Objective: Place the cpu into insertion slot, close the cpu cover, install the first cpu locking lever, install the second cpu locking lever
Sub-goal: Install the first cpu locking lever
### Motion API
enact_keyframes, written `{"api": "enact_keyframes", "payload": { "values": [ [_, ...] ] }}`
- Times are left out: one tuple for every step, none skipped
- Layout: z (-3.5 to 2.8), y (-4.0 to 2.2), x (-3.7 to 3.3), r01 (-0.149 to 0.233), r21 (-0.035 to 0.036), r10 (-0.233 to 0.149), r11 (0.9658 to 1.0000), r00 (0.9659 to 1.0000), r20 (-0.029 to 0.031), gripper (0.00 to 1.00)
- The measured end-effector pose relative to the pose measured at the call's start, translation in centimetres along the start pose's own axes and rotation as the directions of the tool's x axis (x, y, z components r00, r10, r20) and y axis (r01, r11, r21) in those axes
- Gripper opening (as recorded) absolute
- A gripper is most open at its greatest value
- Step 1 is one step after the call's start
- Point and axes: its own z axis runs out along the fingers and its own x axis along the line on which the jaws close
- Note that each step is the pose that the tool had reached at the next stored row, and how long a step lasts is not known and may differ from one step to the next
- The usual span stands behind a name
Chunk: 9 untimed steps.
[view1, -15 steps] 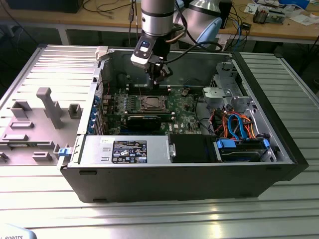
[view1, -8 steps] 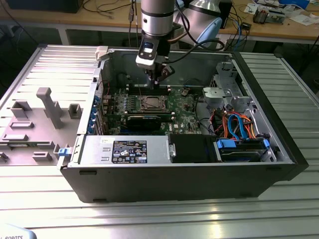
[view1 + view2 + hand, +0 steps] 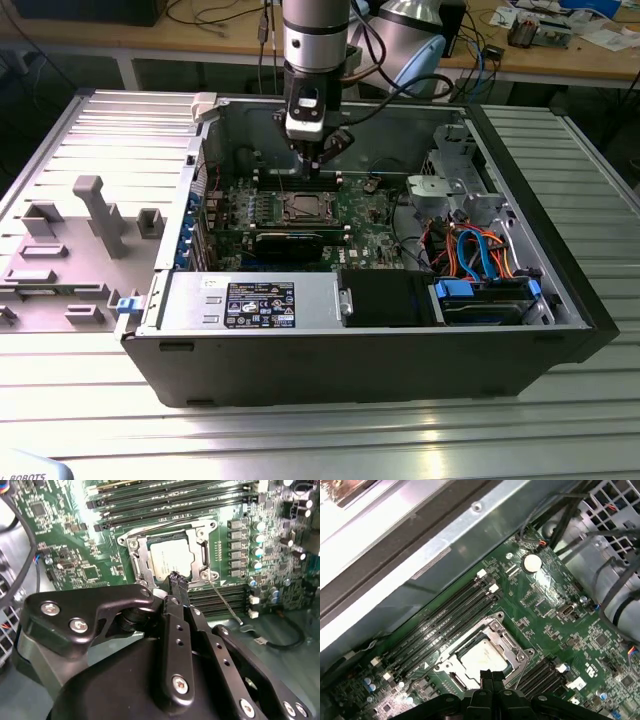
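**Open computer case point(image 3: 350, 370) lying on the slatted metal bench point(image 3: 300, 440), with the arm reaching down into it.**

- **Placement.** The cpu point(image 3: 167, 560) lies in the insertion slot point(image 3: 303, 207) on the green motherboard point(image 3: 75, 555), between two banks of long black memory slots point(image 3: 150, 500). The cpu cover point(image 3: 141, 560) lies flat over it. Its silvery frame borders the chip on all sides and the metal top shows through the window. Seating appears done and the cover lowered, which would leave the frame pinning the chip against the socket contacts.
- **Lever.** A thin metal locking lever point(image 3: 224, 601) runs out from one corner of the socket and slants across the neighbouring memory slots. It looks unlatched, though its far end is hard to make out.
- **Claw.** The claw point(image 3: 178, 580) is clenched, fingertips together with nothing visible between them. It hangs just above the far edge of the cover, close to the root of that lever. Whether it touches the frame cannot be told. A closed tip of this kind suits pushing rather than gripping.
- **Orientation.** The cpu lies level, metal face up and contact side down. It is close to square, so it has no marked long axis. Its edges run parallel to the socket rim and the memory slots.
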Motion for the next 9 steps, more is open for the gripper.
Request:
{"api": "enact_keyframes", "payload": {
  "values": [
    [0.00, 0.00, 0.00, 0.024, -0.0009, -0.024, 0.9997, 0.9997, 0.0000, 0.12],
    [0.00, 0.00, 0.00, 0.039, -0.0014, -0.039, 0.9992, 0.9992, 0.0000, 0.12],
    [0.00, 0.00, 0.00, 0.069, -0.0024, -0.069, 0.9976, 0.9976, 0.0000, 0.12],
    [0.00, 0.00, 0.00, 0.095, -0.0033, -0.095, 0.9955, 0.9955, 0.0000, 0.12],
    [0.00, 0.00, 0.00, 0.107, -0.0037, -0.107, 0.9942, 0.9942, -0.0001, 0.12],
    [0.01, 0.00, 0.00, 0.122, -0.0043, -0.122, 0.9925, 0.9925, 0.0000, 0.12],
    [0.00, 0.00, 0.00, 0.135, -0.0047, -0.135, 0.9908, 0.9908, 0.0000, 0.12],
    [0.00, 0.00, 0.00, 0.148, -0.0051, -0.148, 0.9890, 0.9890, 0.0000, 0.12],
    [0.01, 0.00, 0.00, 0.163, -0.0058, -0.163, 0.9867, 0.9867, 0.0001, 0.12]
  ]
}}
